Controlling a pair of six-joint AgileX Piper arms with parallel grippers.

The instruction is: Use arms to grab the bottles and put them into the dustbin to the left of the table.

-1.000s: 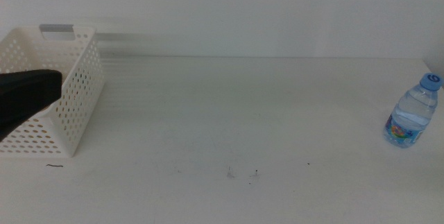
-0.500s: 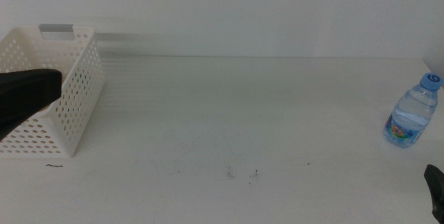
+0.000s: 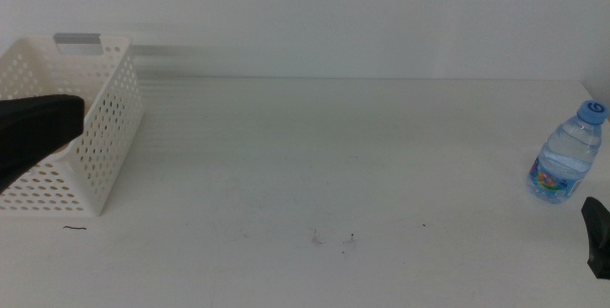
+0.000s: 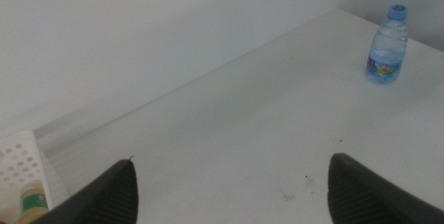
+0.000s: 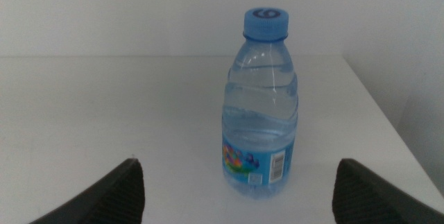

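Observation:
A clear blue-capped water bottle [image 3: 567, 155] stands upright at the table's [image 3: 315, 155] far right; it also shows as the bottle [image 4: 385, 47] and the bottle [image 5: 260, 106]. My right gripper [image 5: 239, 207] is open, with the bottle just ahead of its jaws and apart from them; in the middle view only a dark tip of the right gripper [image 3: 596, 236] shows. My left gripper [image 4: 232, 196] is open and holds nothing. The left arm [image 3: 38, 129] hangs over the white dustbin [image 3: 95, 146]. A yellow tea bottle [image 4: 31, 203] lies inside the dustbin [image 4: 17, 165].
A white wall rises behind the table. The table's right edge runs close behind the water bottle. Small dark specks [image 3: 334, 239] mark the tabletop near the front middle.
My right gripper has come into the middle view at the bottom right corner and lowered toward the water bottle. The left arm and the bottle have not moved.

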